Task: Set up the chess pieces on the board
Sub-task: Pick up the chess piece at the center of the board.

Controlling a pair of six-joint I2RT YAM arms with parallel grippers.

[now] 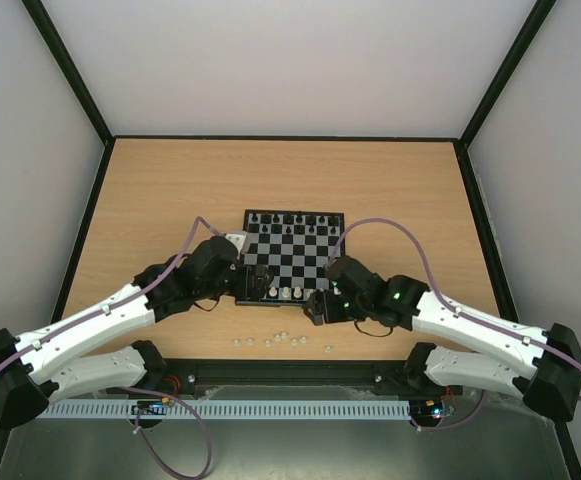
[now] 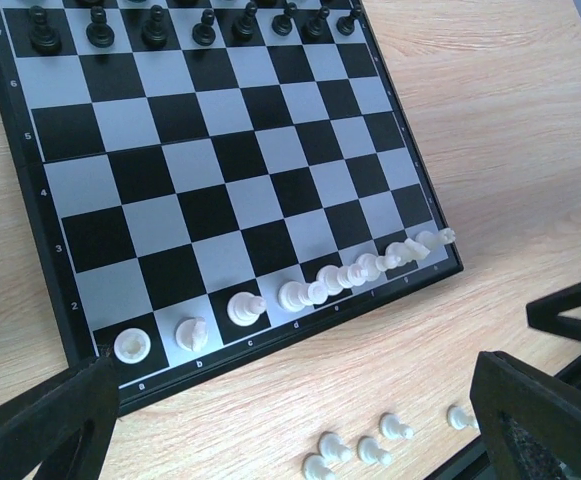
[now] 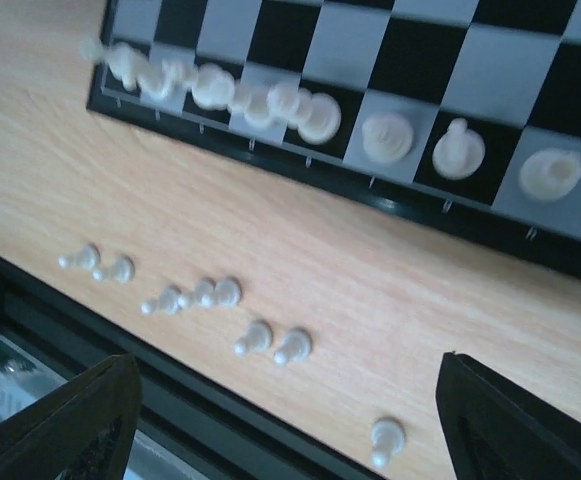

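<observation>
The board lies mid-table. Several white pieces stand along its near row, which also shows in the left wrist view and the right wrist view. Several white pawns lie loose on the wood between the board and the near rail; they also show in the left wrist view and the right wrist view. My left gripper is open and empty over the board's near left corner. My right gripper is open and empty above the wood near the loose pawns, its fingers wide apart.
Black pieces fill the board's two far rows, and also show in the left wrist view. A black rail runs along the table's near edge just in front of the loose pawns. Grey walls enclose the table.
</observation>
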